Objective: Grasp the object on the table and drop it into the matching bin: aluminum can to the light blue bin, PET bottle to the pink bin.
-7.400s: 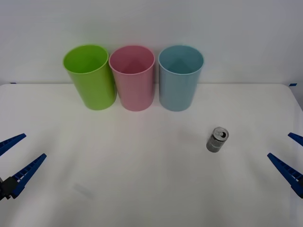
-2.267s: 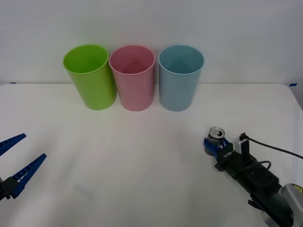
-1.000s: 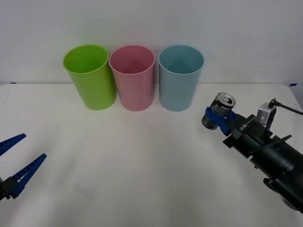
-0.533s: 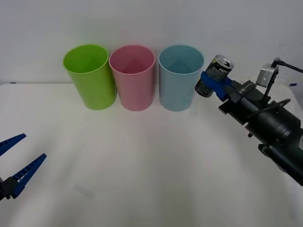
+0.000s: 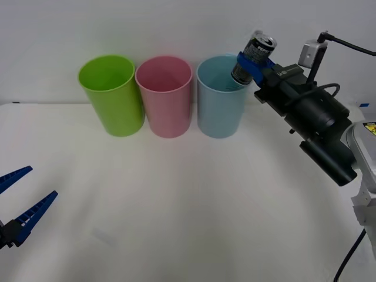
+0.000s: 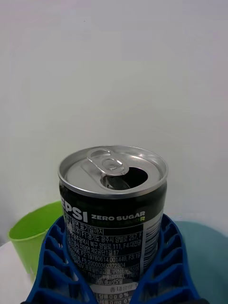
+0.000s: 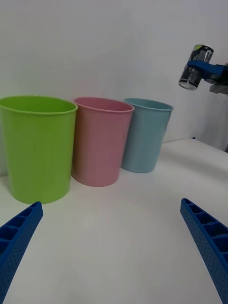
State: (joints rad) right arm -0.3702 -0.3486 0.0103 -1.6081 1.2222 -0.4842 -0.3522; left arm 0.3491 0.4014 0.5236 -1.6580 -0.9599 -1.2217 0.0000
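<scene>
Since the earliest frame the can (image 5: 253,59) has left its spot on the right side of the table (image 5: 188,223); half a second ago it hung beside the light blue bin (image 5: 221,97), and now it is higher and further in, up at that bin's right rim. The right gripper (image 5: 248,63) has its blue jaws closed on the can's body, gripping the lower half with the pull-tab top leaning back toward the arm; the right wrist view shows the ribbed fingers (image 6: 52,270) hugging both sides of the can (image 6: 113,209). From the left wrist view the can (image 7: 194,67) hangs above and slightly to the right-hand side of the light blue bin (image 7: 145,134), so I judge it not quite centred over the mouth yet. The pink bin (image 5: 164,96) and green bin (image 5: 112,94) stand untouched in the same row. The left gripper (image 5: 17,205) is parked over the near-left table edge, jaws spread wide, holding nothing. Progress: pick-up and lift done, carry nearly done. Left to do: a small shift over the opening, then release into the light blue bin.
</scene>
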